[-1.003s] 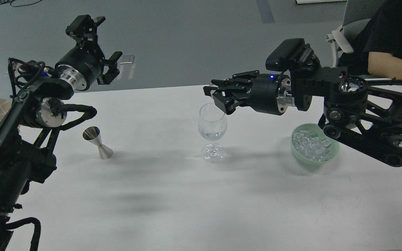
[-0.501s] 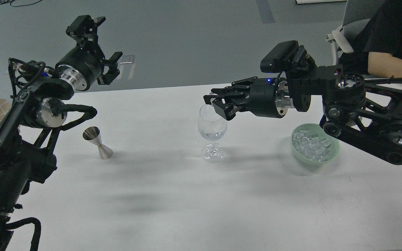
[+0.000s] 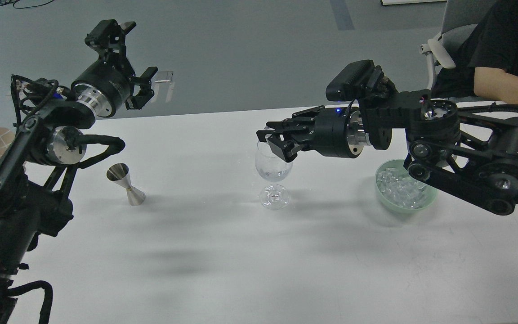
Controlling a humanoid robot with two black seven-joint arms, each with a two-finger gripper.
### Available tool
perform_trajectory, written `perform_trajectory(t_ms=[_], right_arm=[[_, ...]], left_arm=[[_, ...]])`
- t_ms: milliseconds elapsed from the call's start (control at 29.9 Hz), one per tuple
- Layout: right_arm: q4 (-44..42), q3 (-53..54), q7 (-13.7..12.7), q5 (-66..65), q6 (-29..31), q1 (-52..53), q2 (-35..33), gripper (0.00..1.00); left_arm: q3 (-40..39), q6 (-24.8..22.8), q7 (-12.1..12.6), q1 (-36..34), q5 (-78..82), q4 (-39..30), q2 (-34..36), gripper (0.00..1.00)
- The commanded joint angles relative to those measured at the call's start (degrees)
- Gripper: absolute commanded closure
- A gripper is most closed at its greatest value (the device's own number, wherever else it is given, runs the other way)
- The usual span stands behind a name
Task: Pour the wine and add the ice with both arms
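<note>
A clear wine glass (image 3: 273, 168) stands upright mid-table with a little colourless wine (image 3: 274, 175) at the bottom of its bowl. My right gripper (image 3: 271, 143) reaches in from the right and hovers at the glass's rim, fingers drawn together; whether a cube sits between them is hidden. The ice (image 3: 400, 186) is a heap of clear cubes in a pale green bowl (image 3: 421, 204) under my right arm. My left gripper (image 3: 136, 50) is raised high at the far left, open and empty, well away from the glass.
A steel jigger (image 3: 126, 184) stands upright on the table's left side, below my left arm. A seated person's arm (image 3: 506, 85) and a chair are at the back right, beyond the table's far edge.
My right gripper has moved left and slightly down, still at the glass's rim. The left arm, glass, jigger and bowl have not moved.
</note>
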Motion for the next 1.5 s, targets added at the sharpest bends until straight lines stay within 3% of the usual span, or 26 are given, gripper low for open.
perform_trajectory(t_ms=[0, 134, 267, 602, 735, 769, 836, 903, 1204, 1471], right_arm=[[0.02, -0.05, 0.01, -0.02, -0.02, -0.07, 0.01, 0.7], [0.02, -0.05, -0.08, 0.07, -0.02, -0.07, 0.01, 0.65], [0.02, -0.05, -0.52, 0.07, -0.02, -0.15, 0.01, 0.49], [-0.25, 0.12, -0.7, 0.24, -0.36, 0.29, 0.01, 0.41], [-3.66, 3.18, -0.7, 2.6, -1.25, 1.77, 0.1, 0.2], [-3.67, 3.2, -0.7, 2.62, -1.25, 1.78, 0.1, 0.2], [-7.35, 6.35, -0.61, 8.47, -1.51, 2.66, 0.8, 0.04], [-10.42, 8.81, -0.7, 13.31, -2.38, 3.44, 1.68, 0.0], [-28.97, 17.08, -0.7, 33.81, -9.59, 4.5, 9.32, 0.0], [-41.61, 26.13, -0.52, 47.69, -15.13, 3.27, 19.24, 0.0]], left_arm=[[0.0, 0.05, 0.0, 0.03, 0.0, -0.05, 0.0, 0.02], [0.0, 0.05, 0.0, 0.03, 0.0, -0.05, 0.0, 0.02], [0.0, 0.05, 0.0, 0.03, 0.0, -0.05, 0.0, 0.02], [0.0, 0.05, 0.0, 0.03, 0.0, -0.05, 0.0, 0.02], [0.0, 0.05, 0.0, 0.03, -0.09, 0.04, 0.08, 0.02], [0.0, 0.05, 0.0, 0.03, -0.09, 0.04, 0.08, 0.02], [-0.18, 0.05, 0.0, 0.03, -0.18, 0.39, 0.17, 0.02], [-0.44, -0.04, -0.09, 0.03, -0.27, 0.57, 0.09, 0.02], [-1.14, 0.49, -1.32, -0.15, -1.41, 0.83, 0.09, 0.02], [-0.18, 10.49, -1.93, -1.9, -0.27, 2.24, -1.5, 0.02]])
